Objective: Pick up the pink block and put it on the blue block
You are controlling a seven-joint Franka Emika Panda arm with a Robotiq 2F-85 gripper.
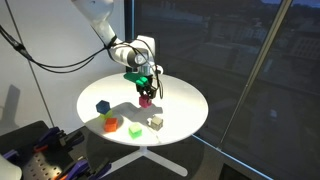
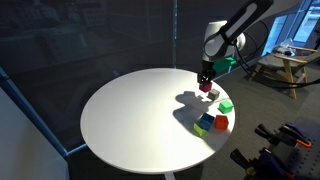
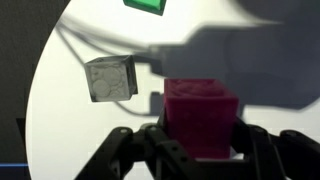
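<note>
cube of magenta pink, the small pink block (image 3: 203,115) sits between the two dark fingers (image 3: 150,148) of the tool (image 3: 203,142). in the wrist view the tool pinches the block from either side, with its upper face showing above the fingers. in an exterior view the same pink block (image 1: 146,99) is directly under the tool (image 1: 146,91), well clear of the round white worktop (image 1: 185,105). its shadow falls on the worktop.

nearest to the tool is a small pale beige cube (image 3: 110,78). it stands just beside the tool, apart from the pink block and not touching it. a bright green cube (image 3: 145,5) lies further out from the tool, cut off by the upper edge of the wrist view.

the small dark blue cube, the blue block (image 1: 102,107), rests on a yellow-green cube well apart from the tool, with nothing on top of it. a small orange cube (image 1: 110,123) sits close beside the blue block, equally far from the tool.

the white robot arm (image 1: 100,25) reaches down to the tool from above the worktop's edge.
</note>
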